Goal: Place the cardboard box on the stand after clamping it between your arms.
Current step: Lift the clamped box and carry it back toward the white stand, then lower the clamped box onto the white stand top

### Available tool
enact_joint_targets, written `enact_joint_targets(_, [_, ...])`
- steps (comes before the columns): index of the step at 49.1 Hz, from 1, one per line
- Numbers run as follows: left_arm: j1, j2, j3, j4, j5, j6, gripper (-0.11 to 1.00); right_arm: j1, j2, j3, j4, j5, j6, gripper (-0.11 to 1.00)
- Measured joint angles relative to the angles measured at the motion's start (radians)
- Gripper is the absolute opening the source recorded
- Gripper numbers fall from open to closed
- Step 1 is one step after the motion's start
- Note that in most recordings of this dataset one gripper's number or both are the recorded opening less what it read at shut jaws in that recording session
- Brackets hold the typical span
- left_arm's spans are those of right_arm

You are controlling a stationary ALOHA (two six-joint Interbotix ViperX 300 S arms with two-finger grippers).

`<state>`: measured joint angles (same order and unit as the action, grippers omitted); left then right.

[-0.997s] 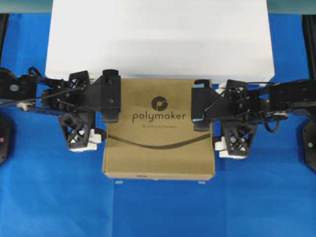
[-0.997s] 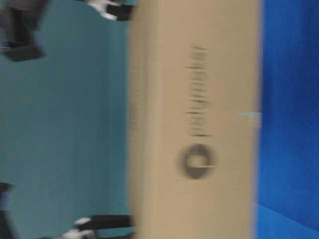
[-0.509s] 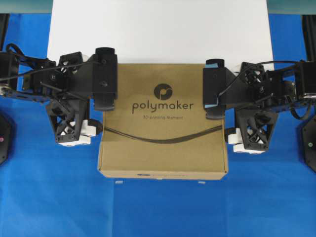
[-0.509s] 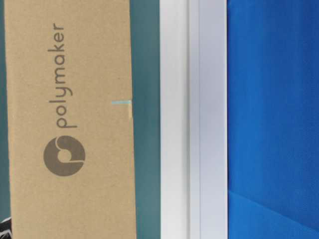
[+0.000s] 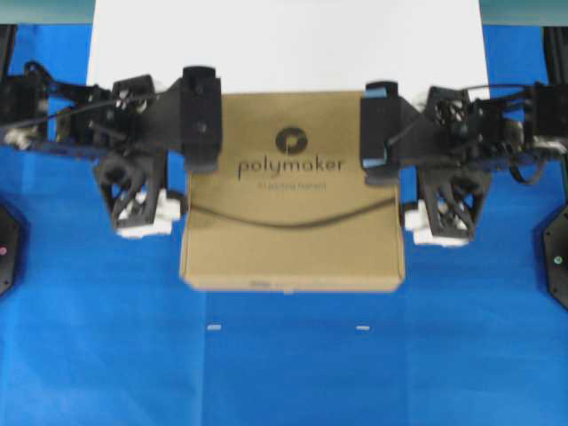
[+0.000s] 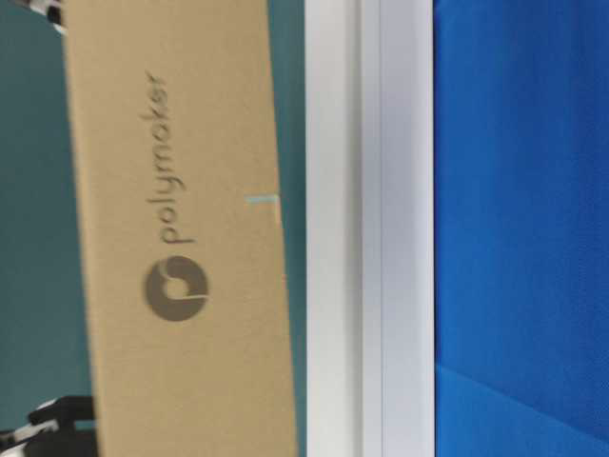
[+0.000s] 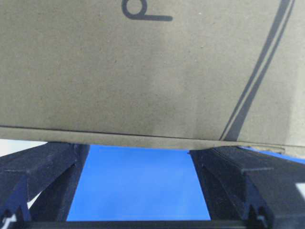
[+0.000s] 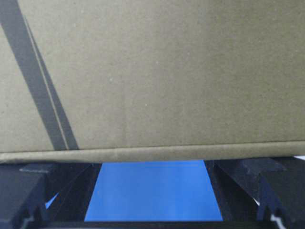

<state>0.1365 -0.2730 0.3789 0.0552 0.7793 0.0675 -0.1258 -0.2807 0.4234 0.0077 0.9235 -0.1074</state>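
Note:
The brown cardboard box [image 5: 293, 222], printed "polymaker", hangs clamped between my two arms, clear of the blue cloth. Its far edge reaches the front of the white stand [image 5: 284, 40]. My left gripper [image 5: 177, 164] presses on its left side and my right gripper [image 5: 410, 164] on its right side. Both are open, with nothing between their fingers. In the left wrist view the box [image 7: 143, 71] covers the fingertips of the left gripper [image 7: 140, 145]. The right wrist view shows the box [image 8: 157, 71] over the right gripper [image 8: 152, 162] in the same way. At table level the box [image 6: 181, 238] sits slightly tilted, a thin gap from the stand [image 6: 371, 228].
Blue cloth [image 5: 284, 373] covers the table, with two small white marks [image 5: 213, 327] in front of the box. Black arm bases [image 5: 555, 257] stand at the left and right edges. A teal wall lies behind the stand.
The box came up off the cloth and moved back toward the stand, both arms going with it. At table level it has tilted slightly and sits closer to the stand's top.

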Motion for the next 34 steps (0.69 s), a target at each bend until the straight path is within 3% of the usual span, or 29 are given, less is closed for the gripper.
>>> enact_joint_targets(9, [0.046,0.020,-0.005,0.003,0.000,0.054,0.81,-0.048,0.023,0.002,-0.002,-0.029,-0.048,0.98])
enact_joint_targets(34, [0.195,0.117,-0.040,0.017,-0.005,0.121,0.81,-0.207,0.094,0.002,-0.002,-0.109,-0.173,0.98])
